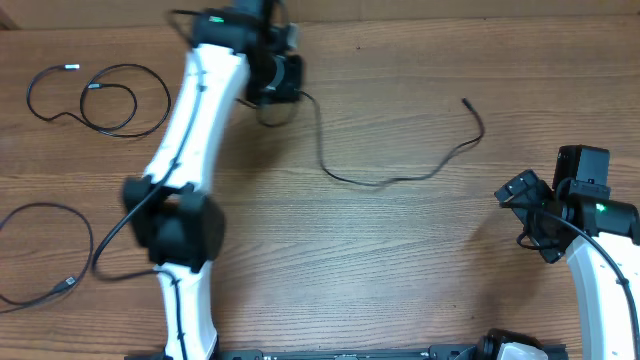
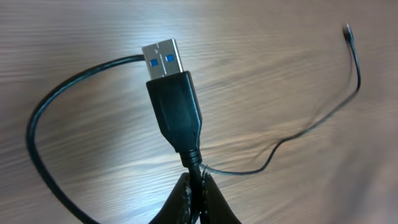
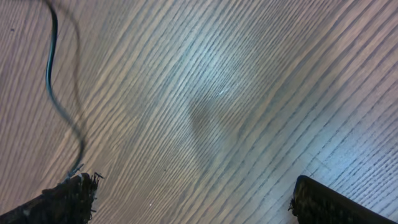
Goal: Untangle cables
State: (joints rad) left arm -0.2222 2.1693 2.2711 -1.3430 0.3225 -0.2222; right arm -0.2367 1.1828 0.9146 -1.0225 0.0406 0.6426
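Three cables lie apart on the wooden table. One black cable point(image 1: 380, 184) runs from my left gripper point(image 1: 272, 105) down and across the middle of the table to a small tip point(image 1: 466, 101). In the left wrist view, this gripper point(image 2: 198, 182) is shut on the cord just below its black USB plug point(image 2: 175, 106). The plug's silver tip points away and the cord loops off to the left. A second cable point(image 1: 128, 135) is looped at the far left, and a third point(image 1: 88, 235) curves at the near left. My right gripper point(image 1: 526, 218) stands open at the right, over bare wood point(image 3: 196, 199).
My left arm point(image 1: 190, 130) stretches from the front edge to the far side, with its own thick black cord point(image 1: 108, 245) hanging beside it. A blurred dark cord point(image 3: 53, 81) runs near the left finger in the right wrist view.
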